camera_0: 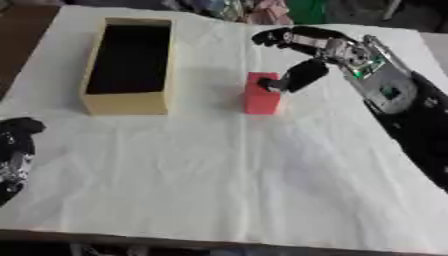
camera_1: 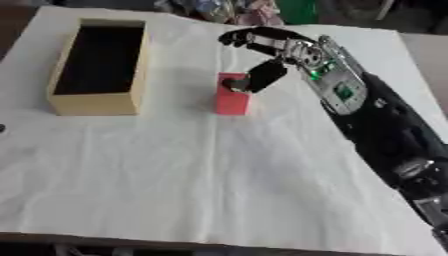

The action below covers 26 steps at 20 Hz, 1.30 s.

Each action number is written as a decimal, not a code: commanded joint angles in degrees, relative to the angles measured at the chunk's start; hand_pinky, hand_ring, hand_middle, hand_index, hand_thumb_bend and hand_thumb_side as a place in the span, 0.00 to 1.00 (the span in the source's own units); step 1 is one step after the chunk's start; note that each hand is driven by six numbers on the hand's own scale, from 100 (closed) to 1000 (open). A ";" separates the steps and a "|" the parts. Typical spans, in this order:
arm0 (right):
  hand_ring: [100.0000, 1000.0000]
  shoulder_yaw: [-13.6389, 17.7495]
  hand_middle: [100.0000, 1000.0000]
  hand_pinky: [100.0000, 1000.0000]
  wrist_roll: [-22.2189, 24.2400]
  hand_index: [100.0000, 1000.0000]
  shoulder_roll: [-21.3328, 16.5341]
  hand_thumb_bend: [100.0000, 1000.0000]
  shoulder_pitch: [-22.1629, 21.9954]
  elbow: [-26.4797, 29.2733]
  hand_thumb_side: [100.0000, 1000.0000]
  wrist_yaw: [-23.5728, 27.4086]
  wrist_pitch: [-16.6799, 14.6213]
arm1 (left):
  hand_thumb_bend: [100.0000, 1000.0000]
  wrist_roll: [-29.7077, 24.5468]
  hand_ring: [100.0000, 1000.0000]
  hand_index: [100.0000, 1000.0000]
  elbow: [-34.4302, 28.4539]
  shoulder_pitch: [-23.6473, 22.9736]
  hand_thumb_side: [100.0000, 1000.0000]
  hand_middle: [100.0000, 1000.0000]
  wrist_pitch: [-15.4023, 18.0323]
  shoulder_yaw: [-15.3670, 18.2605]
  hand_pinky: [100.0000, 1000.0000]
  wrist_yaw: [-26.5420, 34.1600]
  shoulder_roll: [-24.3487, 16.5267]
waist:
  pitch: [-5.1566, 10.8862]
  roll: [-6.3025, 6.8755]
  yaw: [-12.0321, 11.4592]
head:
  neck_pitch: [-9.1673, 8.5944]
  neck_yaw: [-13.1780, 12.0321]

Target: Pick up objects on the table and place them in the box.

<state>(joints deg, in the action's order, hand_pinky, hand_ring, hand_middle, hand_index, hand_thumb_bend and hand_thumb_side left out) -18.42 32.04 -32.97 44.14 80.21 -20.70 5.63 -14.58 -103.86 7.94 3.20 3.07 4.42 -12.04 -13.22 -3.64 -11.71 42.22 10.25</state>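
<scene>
1. Standing upright near the middle of the worktop (camera_0: 262, 200) is a red block (camera_0: 261, 97), on the white cloth (camera_0: 219, 165) that covers the surface; no label or writing can be read on it.
2. Against the block's upper right side lies the thumb of the right robot hand (camera_0: 302, 57), a dark rounded tip that touches or nearly touches the red face; which of the two cannot be told.
3. The fingers (camera_0: 271, 36) of that robot hand stretch out above and behind the block, well apart from the thumb, so the hand is spread wide and grips nothing.
4. Behind the hand, the right arm (camera_1: 376, 125) runs down toward the lower right corner, silver at the wrist and black further along, with small green lights showing on the wrist.
5. To the block's left, apart from it, stands the box (camera_0: 129, 102), a tan open-topped container with a dark inside; nothing can be seen in it, and its walls bear no readable print.
6. The left robot hand (camera_0: 16, 145) shows at the left edge of the left eye view, about mid-height and held above the cloth, far from block and box; whether its fingers are spread or curled cannot be told.
7. Cluttered coloured things lie beyond the far edge of the worktop, too blurred to make out.
</scene>
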 commanded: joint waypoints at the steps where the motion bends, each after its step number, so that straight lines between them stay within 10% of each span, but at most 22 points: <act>1: 1.00 -0.02 0.95 1.00 0.81 1.00 -0.54 0.24 0.96 -0.54 0.20 -1.04 -0.13 | 0.00 -0.14 0.80 0.74 -0.59 0.43 0.21 0.66 0.05 -0.02 1.00 0.10 -0.66 | 1.10 0.16 -0.07 | -0.11 0.21; 18: 1.00 0.43 0.94 1.00 0.16 1.00 2.28 0.24 1.43 -8.59 0.20 -6.56 -1.62 | 0.00 -0.15 0.80 0.73 -0.51 0.41 0.21 0.66 0.00 0.04 1.00 -0.05 -0.45 | 0.83 0.07 -0.14 | -0.12 0.23; 26: 1.00 0.87 0.75 0.98 -0.34 0.94 2.30 0.20 1.31 -9.34 0.10 -8.53 -1.21 | 0.00 -0.15 0.80 0.73 -0.48 0.40 0.22 0.66 -0.03 0.05 1.00 -0.07 -0.42 | 0.83 0.00 -0.09 | -0.10 0.18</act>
<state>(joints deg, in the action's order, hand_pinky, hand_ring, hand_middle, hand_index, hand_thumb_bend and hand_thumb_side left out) -18.35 31.95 -29.90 44.38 70.64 -28.37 4.32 -14.63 -103.83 7.96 3.15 3.07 4.42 -12.04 -13.23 -3.83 -11.82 42.21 10.39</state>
